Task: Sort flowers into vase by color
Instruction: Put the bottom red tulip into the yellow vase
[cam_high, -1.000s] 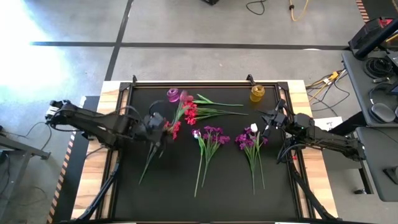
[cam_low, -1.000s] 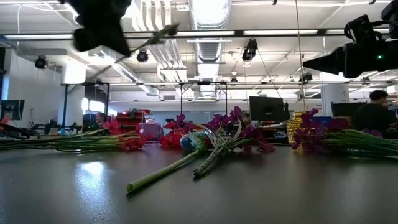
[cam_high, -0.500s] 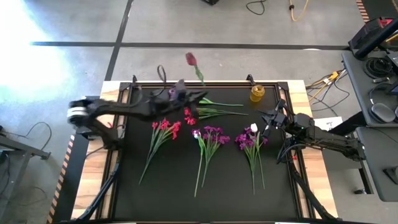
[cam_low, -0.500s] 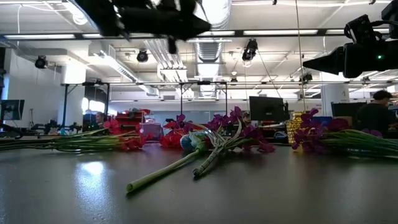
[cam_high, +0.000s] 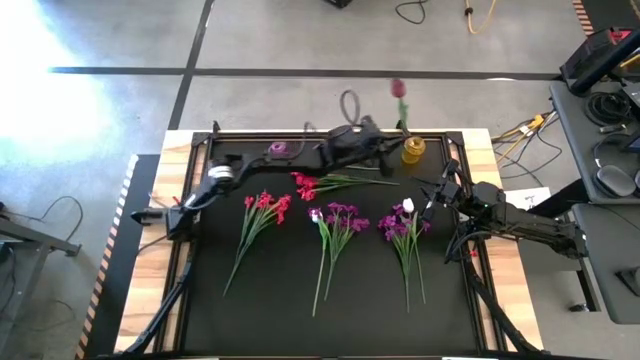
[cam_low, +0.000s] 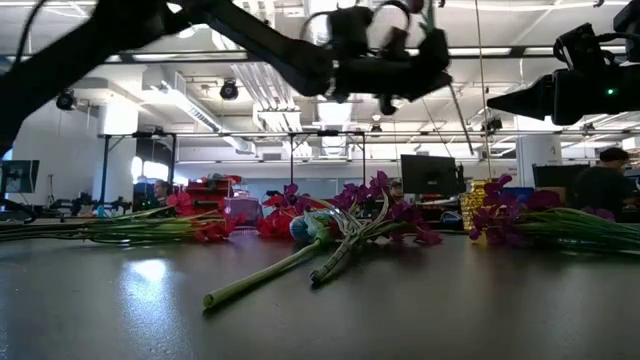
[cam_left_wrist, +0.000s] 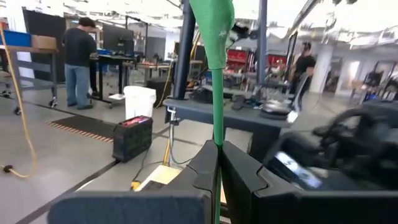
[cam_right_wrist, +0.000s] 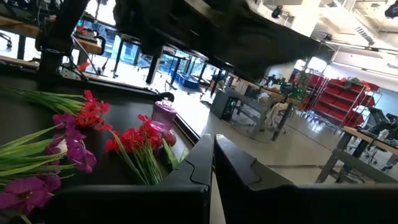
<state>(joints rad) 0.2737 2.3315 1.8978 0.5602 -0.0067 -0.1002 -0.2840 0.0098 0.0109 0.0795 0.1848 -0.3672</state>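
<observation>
Relocated since earlier: left gripper (cam_high: 378, 133) now far right beside yellow vase (cam_high: 413, 150), fingers clamped on dark pink tulip (cam_high: 398, 89) stem, bloom beyond table edge. Right gripper (cam_high: 432, 190) idle at right, fingers closed, empty. Remaining flowers (cam_high: 338, 222) lie mid-table.

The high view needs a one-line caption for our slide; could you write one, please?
Left end effector carries a dark pink flower beside the amber vase; right end effector waits by purple flowers.

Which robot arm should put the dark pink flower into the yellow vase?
The left. Its gripper is shut on the dark pink flower beside the yellow vase. The right gripper waits at the table's right edge, holding nothing.
</observation>
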